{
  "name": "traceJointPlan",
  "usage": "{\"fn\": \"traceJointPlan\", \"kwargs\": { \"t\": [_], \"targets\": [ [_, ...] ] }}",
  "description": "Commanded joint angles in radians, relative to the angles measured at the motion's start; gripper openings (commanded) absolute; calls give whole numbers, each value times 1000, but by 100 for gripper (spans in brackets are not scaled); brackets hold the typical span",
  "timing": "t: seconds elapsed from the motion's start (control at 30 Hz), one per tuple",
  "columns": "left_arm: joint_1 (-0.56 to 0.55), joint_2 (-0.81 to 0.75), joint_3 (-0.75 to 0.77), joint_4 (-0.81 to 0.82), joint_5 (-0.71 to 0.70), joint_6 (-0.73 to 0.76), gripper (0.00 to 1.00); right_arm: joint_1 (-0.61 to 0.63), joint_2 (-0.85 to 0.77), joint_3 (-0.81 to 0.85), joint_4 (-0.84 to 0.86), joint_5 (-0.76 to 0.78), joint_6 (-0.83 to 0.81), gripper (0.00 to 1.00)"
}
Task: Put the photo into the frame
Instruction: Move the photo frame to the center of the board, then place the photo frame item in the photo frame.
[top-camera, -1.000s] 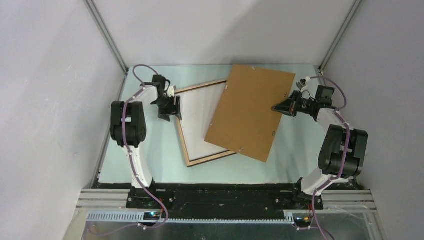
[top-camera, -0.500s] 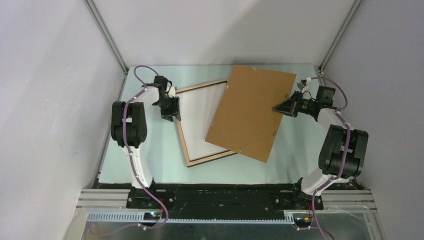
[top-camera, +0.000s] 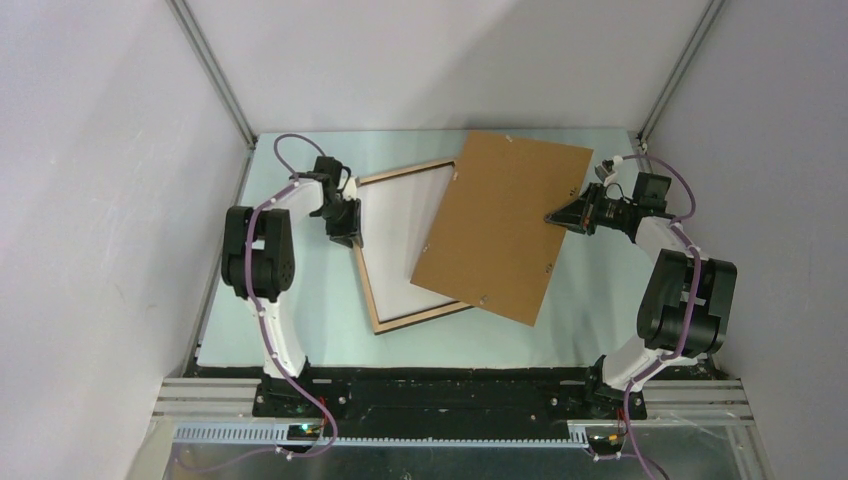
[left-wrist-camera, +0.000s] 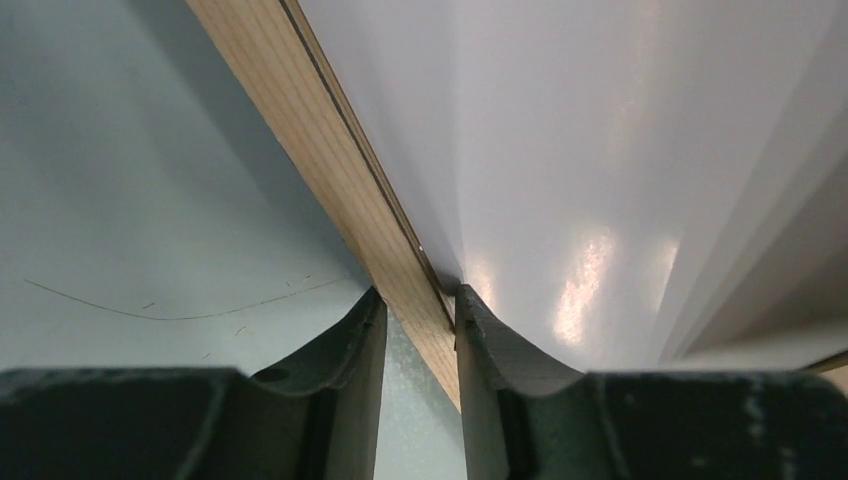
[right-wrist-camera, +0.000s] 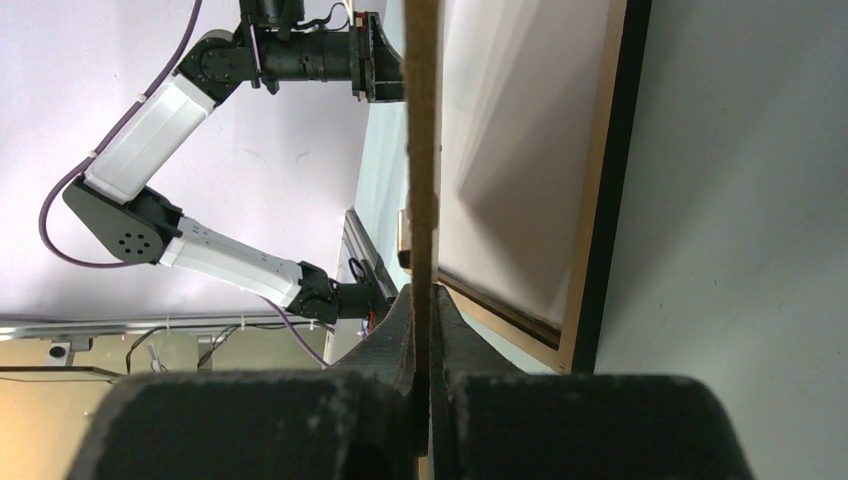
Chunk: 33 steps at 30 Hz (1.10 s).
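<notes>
Top external view: the frame (top-camera: 373, 292) lies back-up on the worktop (top-camera: 300, 310), with the photo (top-camera: 395, 240) white side up inside it. The left tool (top-camera: 345, 232) straddles the frame's left rail, one finger outside and one on the photo; a firm pinch cannot be told. The right tool (top-camera: 553, 217) is clamped on the brown backing board (top-camera: 500, 225), which overlaps the frame's right side.

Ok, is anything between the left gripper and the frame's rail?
Nothing visible. The left gripper straddles the wooden rail of the frame, one finger over the white back of the photo. The backing board, pinched by the right gripper, covers only the frame's right part.
</notes>
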Motion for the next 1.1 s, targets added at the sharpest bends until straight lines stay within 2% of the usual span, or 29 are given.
{"fn": "traceJointPlan", "kwargs": {
  "t": [0.0, 0.3, 0.63, 0.9, 1.07],
  "targets": [
    [-5, -60, -18, 6, 13, 13, 30, -6, -5, 27, 10, -72, -8, 0],
    [-31, -77, -42, 4, 68, 71, 23, -15, -6, 27, -3, -70, -22, 0],
    [-93, -42, 2, 1, 108, 102, 22, -15, 25, 30, 23, -68, 2, 0],
    [-137, -11, 49, -11, 107, 131, 23, 17, 62, 81, -180, -64, -129, 0],
    [-142, 13, 75, -15, 139, 113, 25, 65, 93, 80, -210, -80, -154, 0]
  ]
}}
